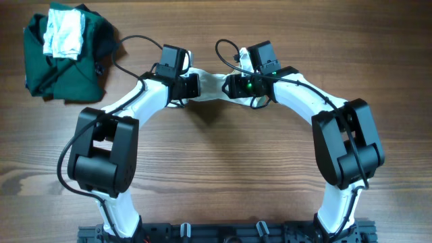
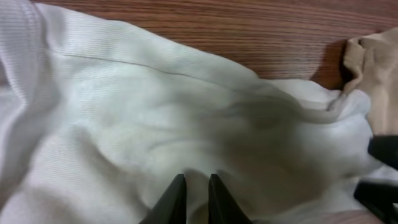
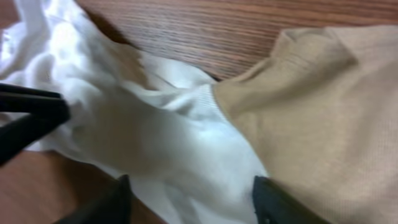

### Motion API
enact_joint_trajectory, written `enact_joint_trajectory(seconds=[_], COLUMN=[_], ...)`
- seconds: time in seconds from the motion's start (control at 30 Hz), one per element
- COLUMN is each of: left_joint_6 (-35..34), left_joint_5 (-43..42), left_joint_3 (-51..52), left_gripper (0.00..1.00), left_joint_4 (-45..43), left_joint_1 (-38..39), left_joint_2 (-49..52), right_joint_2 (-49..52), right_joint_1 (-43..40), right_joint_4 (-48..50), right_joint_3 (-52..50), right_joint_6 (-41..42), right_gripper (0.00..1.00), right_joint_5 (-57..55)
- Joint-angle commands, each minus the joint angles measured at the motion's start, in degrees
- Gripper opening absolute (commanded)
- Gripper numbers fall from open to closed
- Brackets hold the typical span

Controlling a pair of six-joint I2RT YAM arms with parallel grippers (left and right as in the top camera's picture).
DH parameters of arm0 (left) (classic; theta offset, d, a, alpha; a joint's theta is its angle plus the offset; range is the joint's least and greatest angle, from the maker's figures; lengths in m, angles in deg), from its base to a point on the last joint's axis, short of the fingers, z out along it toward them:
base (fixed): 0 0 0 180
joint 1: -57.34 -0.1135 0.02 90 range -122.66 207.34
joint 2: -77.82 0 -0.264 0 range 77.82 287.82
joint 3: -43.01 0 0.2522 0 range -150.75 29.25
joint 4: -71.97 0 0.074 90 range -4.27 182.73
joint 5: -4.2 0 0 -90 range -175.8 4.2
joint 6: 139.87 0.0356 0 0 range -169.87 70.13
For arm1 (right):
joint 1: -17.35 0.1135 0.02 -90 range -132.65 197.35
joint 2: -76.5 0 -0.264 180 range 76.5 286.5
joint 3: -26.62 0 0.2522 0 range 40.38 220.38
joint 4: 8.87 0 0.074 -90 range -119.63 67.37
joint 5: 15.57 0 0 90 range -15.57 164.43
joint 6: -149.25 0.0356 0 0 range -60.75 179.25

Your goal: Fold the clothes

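The clothes (image 1: 212, 84), a small white garment with a tan part, lie crumpled at the table's middle back between my two grippers. My left gripper (image 1: 196, 86) is shut on a fold of the white fabric (image 2: 155, 112); its fingertips (image 2: 197, 180) stand almost together with cloth pinched between them. The tan part (image 2: 373, 68) lies at the right. My right gripper (image 3: 189, 186) is open, its jaws wide apart astride the white edge (image 3: 155, 137) beside the tan panel (image 3: 323, 106). The left fingers (image 3: 31, 106) show at the far left of the right wrist view.
A large dark green garment (image 1: 67, 57) lies bunched at the back left corner with a whitish folded cloth (image 1: 64, 34) on top. Black cables (image 1: 135, 40) loop behind the wrists. Bare wood stretches toward the front.
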Motion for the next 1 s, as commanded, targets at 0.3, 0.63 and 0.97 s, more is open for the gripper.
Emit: enact_joint_trajectory(seconds=[0.3, 0.63, 0.97], left_joint_6=[-0.04, 0.17, 0.17], left_joint_5=[9.62, 9.79, 9.81], left_joint_3=[-0.07, -0.07, -0.07], left_gripper=[0.09, 0.10, 0.08], left_joint_4=[5.07, 10.69, 18.47], left_joint_1=[-2.23, -4.04, -3.30], left_joint_2=[3.08, 3.04, -2.60], right_joint_2=[2.69, 2.69, 2.69], right_joint_1=[-2.58, -8.55, -8.87], right_joint_4=[-6.40, -11.34, -14.10], right_joint_3=[0.35, 0.35, 0.35], right_joint_6=[4.35, 4.00, 4.28], right_gripper=[0.14, 0.14, 0.14], right_joint_5=[-20.09, -21.38, -27.23])
